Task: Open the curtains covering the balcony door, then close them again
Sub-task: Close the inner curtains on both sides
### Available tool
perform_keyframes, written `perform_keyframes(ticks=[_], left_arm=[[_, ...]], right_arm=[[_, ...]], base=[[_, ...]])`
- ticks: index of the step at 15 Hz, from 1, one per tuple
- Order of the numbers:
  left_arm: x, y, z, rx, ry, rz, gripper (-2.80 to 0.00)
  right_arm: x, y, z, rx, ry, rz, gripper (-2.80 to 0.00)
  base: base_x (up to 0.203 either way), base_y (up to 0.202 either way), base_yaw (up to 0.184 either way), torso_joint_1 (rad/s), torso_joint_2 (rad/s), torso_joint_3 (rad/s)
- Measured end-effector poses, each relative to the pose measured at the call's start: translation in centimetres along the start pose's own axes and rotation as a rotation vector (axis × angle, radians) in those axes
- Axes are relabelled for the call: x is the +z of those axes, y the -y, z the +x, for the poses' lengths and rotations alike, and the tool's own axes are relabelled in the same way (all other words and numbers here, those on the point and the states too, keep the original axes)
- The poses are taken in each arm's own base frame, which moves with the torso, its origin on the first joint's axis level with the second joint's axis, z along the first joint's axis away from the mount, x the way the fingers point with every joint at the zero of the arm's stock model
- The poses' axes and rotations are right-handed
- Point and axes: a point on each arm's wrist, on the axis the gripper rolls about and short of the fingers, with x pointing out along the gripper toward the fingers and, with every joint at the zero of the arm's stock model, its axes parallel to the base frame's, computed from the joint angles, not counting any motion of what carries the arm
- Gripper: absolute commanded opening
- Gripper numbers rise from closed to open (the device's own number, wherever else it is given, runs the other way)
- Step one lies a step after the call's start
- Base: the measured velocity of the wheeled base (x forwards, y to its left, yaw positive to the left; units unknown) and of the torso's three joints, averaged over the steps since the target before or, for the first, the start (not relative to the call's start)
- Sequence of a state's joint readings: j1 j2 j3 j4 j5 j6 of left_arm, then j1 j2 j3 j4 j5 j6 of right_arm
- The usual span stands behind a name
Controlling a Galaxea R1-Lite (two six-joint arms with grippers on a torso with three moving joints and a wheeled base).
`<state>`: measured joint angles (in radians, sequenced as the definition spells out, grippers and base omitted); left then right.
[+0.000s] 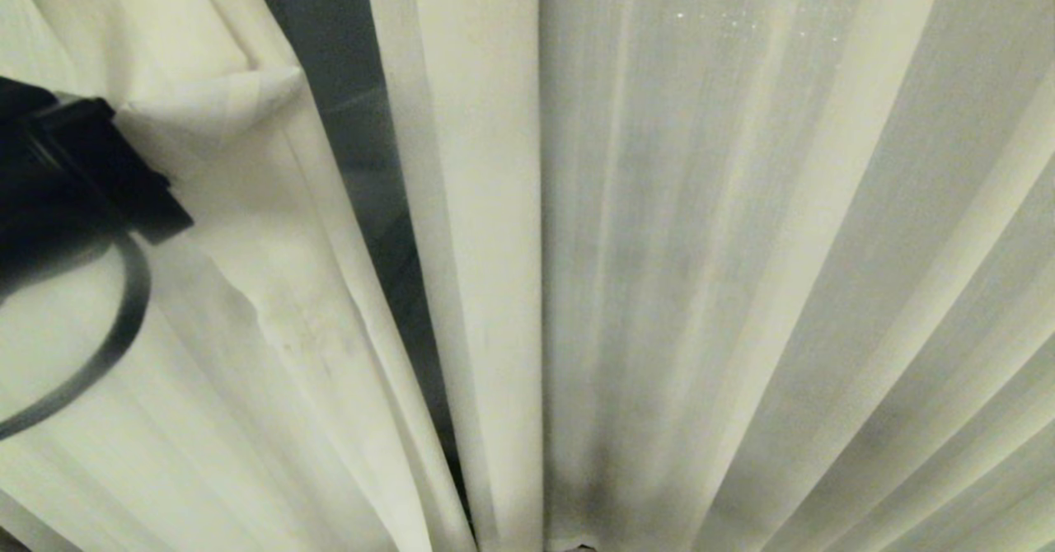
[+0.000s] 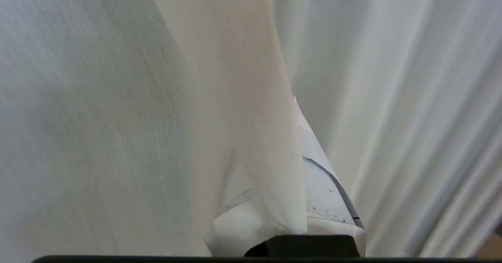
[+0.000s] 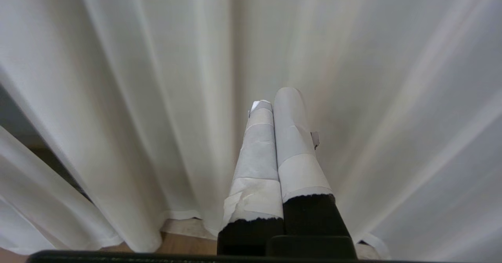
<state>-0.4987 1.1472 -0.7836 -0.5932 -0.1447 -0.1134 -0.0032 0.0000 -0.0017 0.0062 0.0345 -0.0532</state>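
Taped left tool (image 2: 290, 200) pinches a pleat of the woven cream curtains (image 1: 742, 247).

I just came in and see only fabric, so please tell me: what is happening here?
The robot's left gripper is shut on a fold of the left cream pleated fabric curtain, at the left of the head view. A narrow dark gap shows between the two floor-length panels, so they are slightly parted. The right gripper is shut on nothing and points at the right curtain panel.
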Motion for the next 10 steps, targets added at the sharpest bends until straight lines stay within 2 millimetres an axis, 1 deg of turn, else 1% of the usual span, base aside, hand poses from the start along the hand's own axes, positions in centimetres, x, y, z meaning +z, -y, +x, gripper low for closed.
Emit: perform_keyframes(ticks=[5, 10], left_arm=[[0.0, 1.4, 0.0, -0.079, -0.002, -0.017, -2.8], [-0.3, 2.4, 0.6, -0.141, -0.016, -0.033, -2.8]], right_arm=[[0.0, 0.0, 0.0, 0.0, 0.0, 0.0, -2.8], [0.0, 0.0, 0.0, 0.0, 0.0, 0.0, -2.8]], base=[[0.0, -0.19, 0.002, 0.002, 0.0, 0.002], [0.0, -0.191, 0.0, 0.002, 0.0, 0.002]])
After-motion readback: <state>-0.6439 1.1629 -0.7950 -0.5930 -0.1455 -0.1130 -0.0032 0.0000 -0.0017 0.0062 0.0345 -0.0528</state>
